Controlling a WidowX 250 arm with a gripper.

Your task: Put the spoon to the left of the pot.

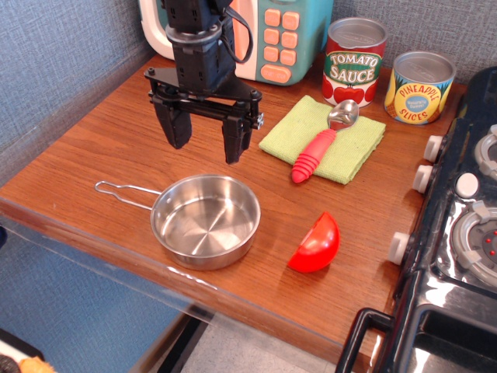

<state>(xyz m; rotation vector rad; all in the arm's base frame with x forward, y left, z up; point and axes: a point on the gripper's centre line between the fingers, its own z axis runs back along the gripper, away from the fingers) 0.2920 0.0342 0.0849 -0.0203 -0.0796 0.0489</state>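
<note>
Gripper (204,140) hangs above wooden counter (93,155), fingers spread apart, nothing between them. Just below and toward front: pot (206,221), empty, wire handle pointing off to image-left. To gripper's image-right, near: green cloth (353,148) with spoon (323,143) lying on it, silver bowl toward back, red handle toward front, tip just over cloth's front edge. Further front-right: red half-round piece (316,243) on bare wood. Behind cloth: tomato sauce can (354,61), pineapple can (419,87). Directly behind gripper: toy microwave (299,31). Far right: stove (458,233).
</note>
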